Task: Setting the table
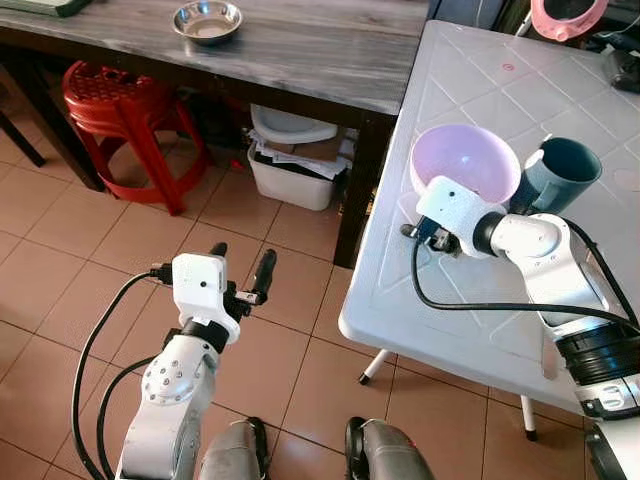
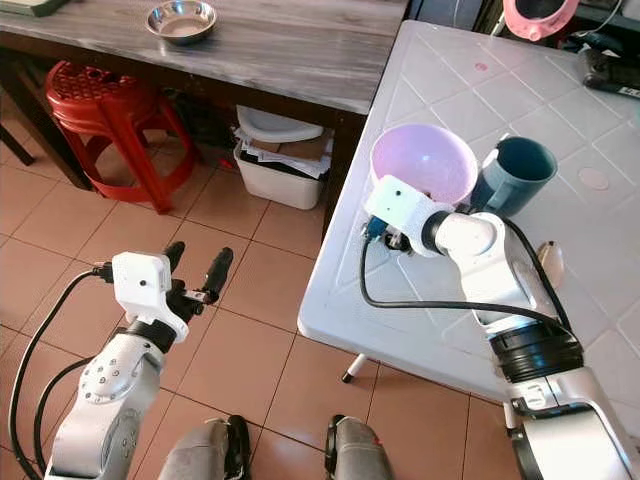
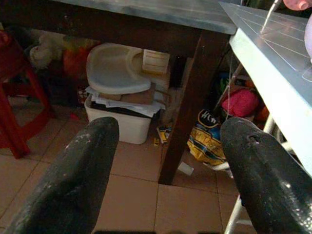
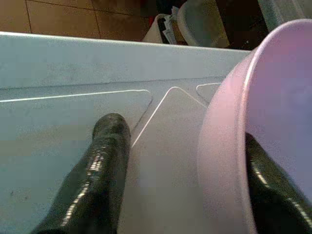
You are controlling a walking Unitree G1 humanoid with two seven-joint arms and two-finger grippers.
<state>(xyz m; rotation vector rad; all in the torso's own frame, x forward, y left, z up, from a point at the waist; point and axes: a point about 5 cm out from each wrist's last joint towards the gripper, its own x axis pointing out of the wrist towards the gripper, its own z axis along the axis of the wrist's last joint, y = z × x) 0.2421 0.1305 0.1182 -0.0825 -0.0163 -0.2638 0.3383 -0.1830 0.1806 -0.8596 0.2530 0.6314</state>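
Right pincer (image 1: 432, 232): reaching over the near edge of the white worktop (image 1: 470, 320), its two black fingers standing apart and straddling the rim of the pink bowl (image 1: 465, 162); in the right wrist view one finger (image 4: 95, 180) is lying outside the bowl over the worktop surface and the other (image 4: 273, 190) is sitting inside the bowl wall. Whether the fingers are pressing on the rim I cannot tell.
Pink bowl: sitting on the white worktop close to its near left edge, tilted a little with its opening facing the camera.
Teal mug (image 1: 555, 175): standing upright on the worktop just beside the bowl, on its right, opening facing up.
Left pincer (image 1: 243, 270): hanging out over the tiled floor (image 1: 80, 260), well apart from the worktop, its two fingers (image 3: 83, 180) standing wide apart and gripping nothing.
Grey wooden table (image 1: 300, 50): standing to the left of the white worktop and carrying a small metal bowl (image 1: 207, 20).
Under the wooden table: a red plastic stool (image 1: 125, 110) and a white bin (image 1: 290, 170) stuffed with papers, a pale lid resting on top.
Far end of the white worktop: a pink round object (image 1: 567, 15) is showing at the picture's edge; what it is I cannot tell.
Robot's feet (image 1: 310, 450): showing at the bottom, on the tiles.
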